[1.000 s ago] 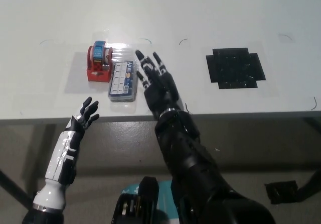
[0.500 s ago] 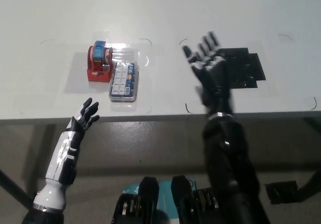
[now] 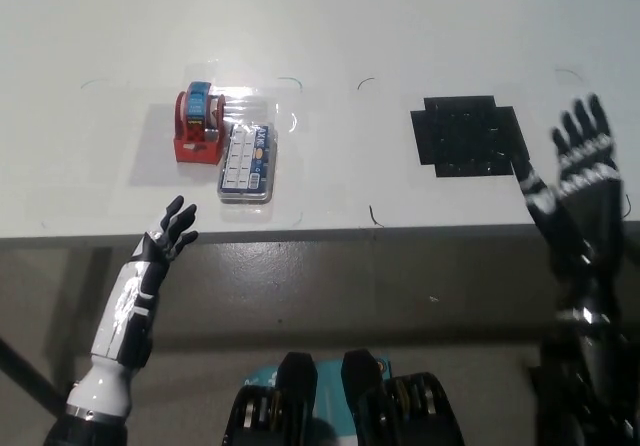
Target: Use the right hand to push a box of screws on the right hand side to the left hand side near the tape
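Table (image 3: 330, 26) was white and wide in my view, with a black mat (image 3: 468, 136) on its right part. Since the earlier frame the right hand (image 3: 577, 171) had swung from the table middle to the far right, past the mat, fingers spread, holding nothing. I saw the left hand (image 3: 172, 230) unchanged at the table edge, fingers apart. The box of screws (image 3: 246, 162) lay unmoved, touching the red tape (image 3: 198, 123).
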